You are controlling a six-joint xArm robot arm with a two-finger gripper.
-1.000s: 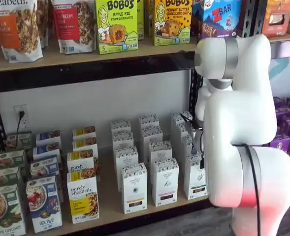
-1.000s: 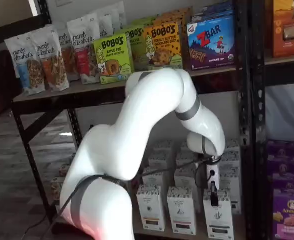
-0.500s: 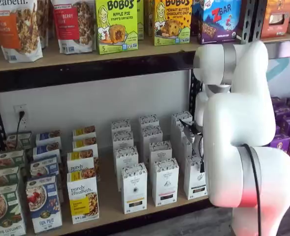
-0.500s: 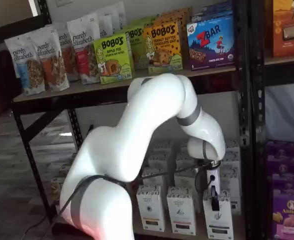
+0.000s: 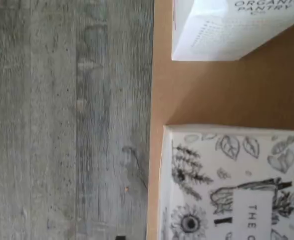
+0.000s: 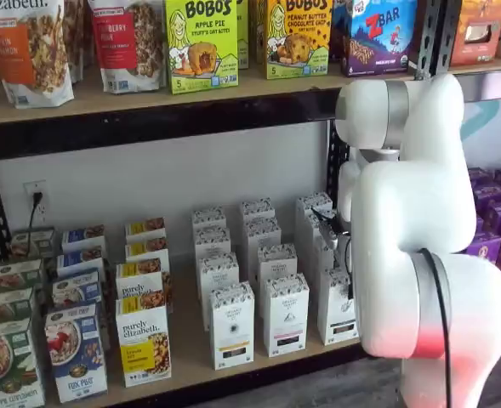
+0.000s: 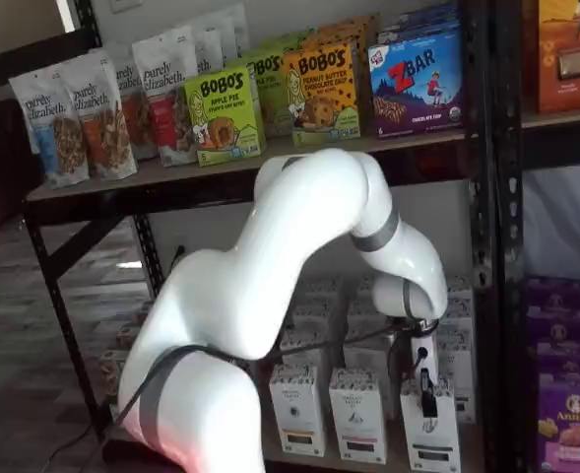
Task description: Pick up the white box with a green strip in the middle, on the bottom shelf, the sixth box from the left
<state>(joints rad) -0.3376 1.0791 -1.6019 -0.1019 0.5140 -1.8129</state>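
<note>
While the box (image 7: 429, 434) stands at the shelf (image 7: 475, 455) front edge, lower right, the gripper (image 7: 427, 402) hangs over it, fingers spread, holding nothing.

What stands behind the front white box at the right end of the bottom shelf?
Behind the white box more white cartons of the same make stand in a row toward the back wall. The arm covers part of that row, so its full length cannot be seen.
</note>
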